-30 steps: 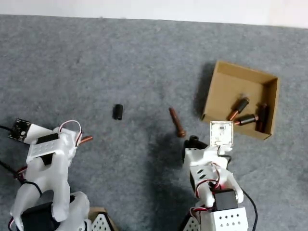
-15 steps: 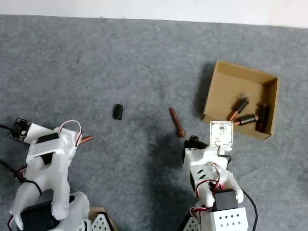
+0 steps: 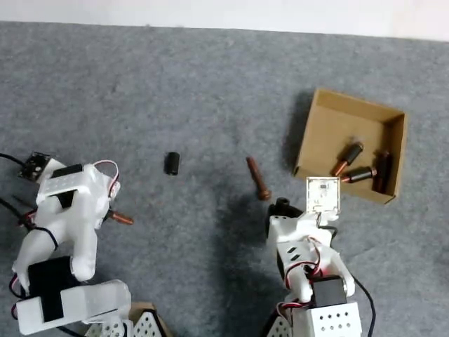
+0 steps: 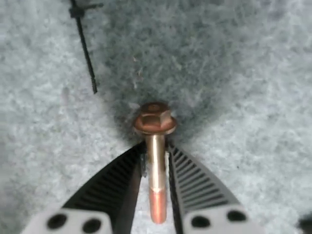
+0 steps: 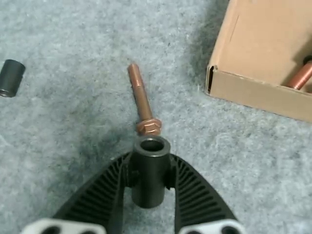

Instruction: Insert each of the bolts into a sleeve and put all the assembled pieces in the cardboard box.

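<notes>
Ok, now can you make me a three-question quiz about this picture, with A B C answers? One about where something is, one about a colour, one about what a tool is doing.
1. What does the left tool hold? A. a bolt B. a sleeve C. nothing
2. What colour is the loose sleeve? A. white B. black C. copper
3. Where is the box? A. beside the left tool B. close to the right tool C. under the loose sleeve

Answers: 1 A, the bolt sits clamped in it. 2 B, it is black all over. 3 B, the box's corner lies just past that tool.
</notes>
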{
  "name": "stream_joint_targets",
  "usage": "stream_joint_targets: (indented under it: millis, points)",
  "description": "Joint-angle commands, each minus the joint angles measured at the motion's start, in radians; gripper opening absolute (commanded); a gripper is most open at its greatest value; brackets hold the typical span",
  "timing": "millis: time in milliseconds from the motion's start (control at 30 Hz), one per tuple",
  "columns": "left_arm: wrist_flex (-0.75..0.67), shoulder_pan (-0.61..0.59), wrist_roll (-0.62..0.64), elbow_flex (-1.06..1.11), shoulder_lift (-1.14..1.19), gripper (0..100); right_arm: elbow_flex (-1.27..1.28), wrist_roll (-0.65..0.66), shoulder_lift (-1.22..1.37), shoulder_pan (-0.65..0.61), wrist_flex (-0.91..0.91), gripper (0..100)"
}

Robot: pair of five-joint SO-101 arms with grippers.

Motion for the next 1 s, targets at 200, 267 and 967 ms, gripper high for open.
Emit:
stream_joint_targets:
  millis: [200, 267, 967]
  points:
    - [-0.044, 0.044, -0.198, 0.01, -0.464, 0, 0.033, 0.012, -0.012, 0.002, -0.131, 0.9]
    - [-0.048, 0.079, -0.218, 0.056, -0.61, 0, 0.061, 0.054, -0.012, -0.027, -0.193, 0.9]
    - [-0.721, 0.662, -0.207, 0.862, -1.689, 1, 0.208, 0.466, -0.01, -0.39, -0.437, 0.5]
